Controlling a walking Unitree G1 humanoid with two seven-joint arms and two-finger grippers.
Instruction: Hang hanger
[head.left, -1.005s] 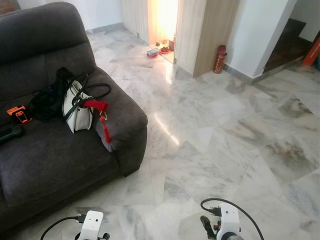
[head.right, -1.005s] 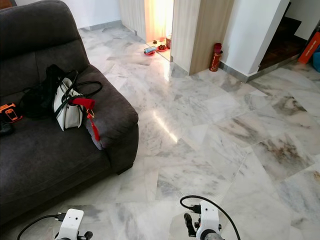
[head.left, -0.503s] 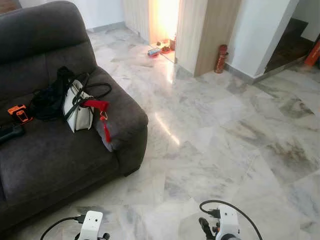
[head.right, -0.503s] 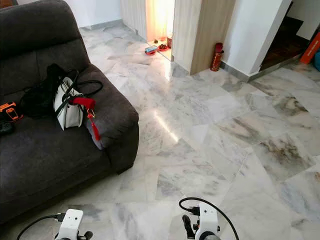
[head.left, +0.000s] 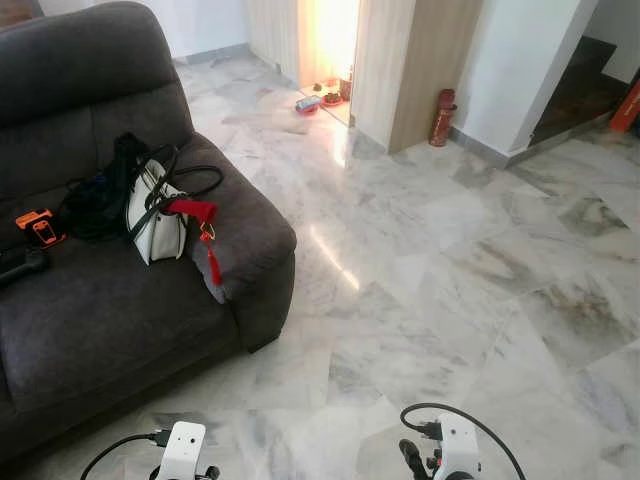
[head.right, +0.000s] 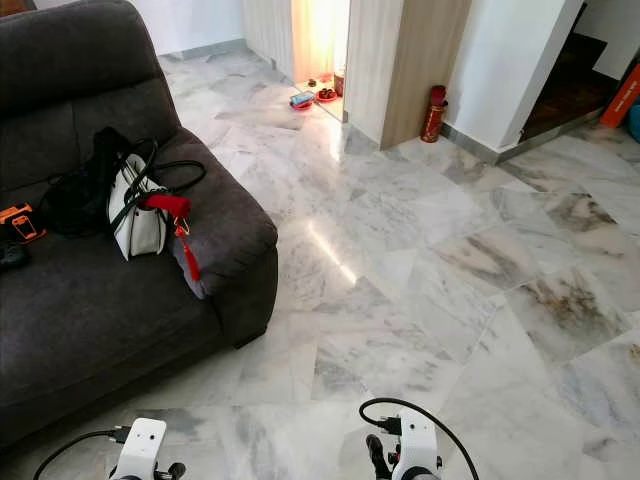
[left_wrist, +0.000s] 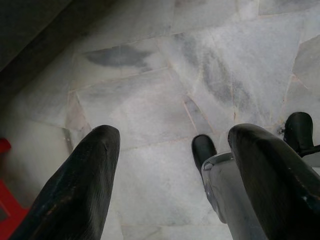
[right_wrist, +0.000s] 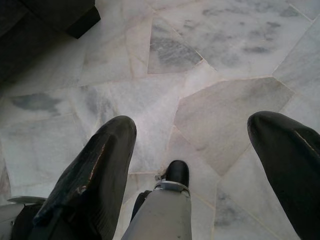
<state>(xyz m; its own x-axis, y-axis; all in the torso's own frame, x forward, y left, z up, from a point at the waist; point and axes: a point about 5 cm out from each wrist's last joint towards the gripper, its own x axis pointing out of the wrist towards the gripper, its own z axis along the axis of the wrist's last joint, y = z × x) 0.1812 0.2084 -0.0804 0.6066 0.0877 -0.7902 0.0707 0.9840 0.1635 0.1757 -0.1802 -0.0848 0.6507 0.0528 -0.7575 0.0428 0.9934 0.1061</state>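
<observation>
Nothing is hanging yet: beside the sofa (head.left: 100, 300), left gripper (left_wrist: 170, 165) and right gripper (right_wrist: 192, 150) are hanging spread wide, holding nothing.

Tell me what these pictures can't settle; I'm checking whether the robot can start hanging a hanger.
- Hanger: none can be made out.
- Sofa: cut off by the head views' left edge.
- Black bag: contents hidden behind the white handbag.
- Items by the lit doorway: too small to identify.
- Stairs: dark, cut off by the wall.

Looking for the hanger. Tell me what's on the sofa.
On the sofa: a white handbag with red tassel, black bag, orange device. No hanger visible; bag contents hidden.
</observation>
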